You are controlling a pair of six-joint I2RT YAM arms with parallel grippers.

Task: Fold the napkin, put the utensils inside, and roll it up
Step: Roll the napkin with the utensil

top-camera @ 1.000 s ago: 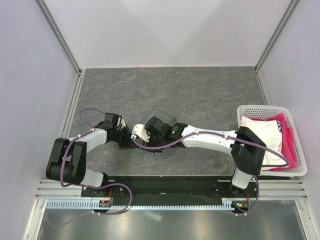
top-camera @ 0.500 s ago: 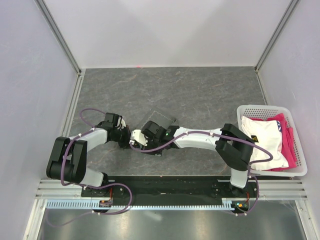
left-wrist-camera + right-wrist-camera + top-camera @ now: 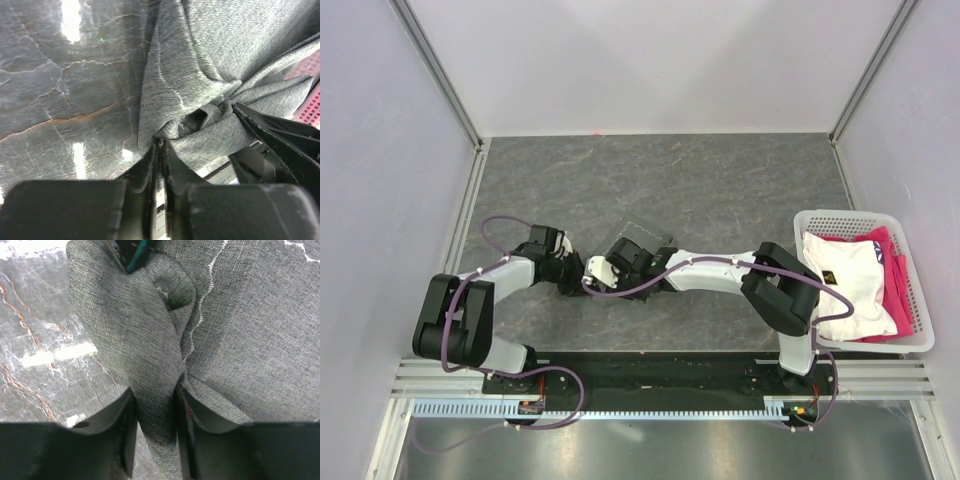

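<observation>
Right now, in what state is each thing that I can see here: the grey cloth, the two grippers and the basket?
napkin, not rolled, bunched into folds at both grippers.
left gripper, shut on a thin napkin fold.
right gripper, closing on a thick napkin fold.
basket, upright, holding white fabric and pink fabric.
utensils, not visible in any view.

Left arm (image 3: 510, 268) — jaws clamped, right arm (image 3: 720, 272) — jaws closing.
</observation>
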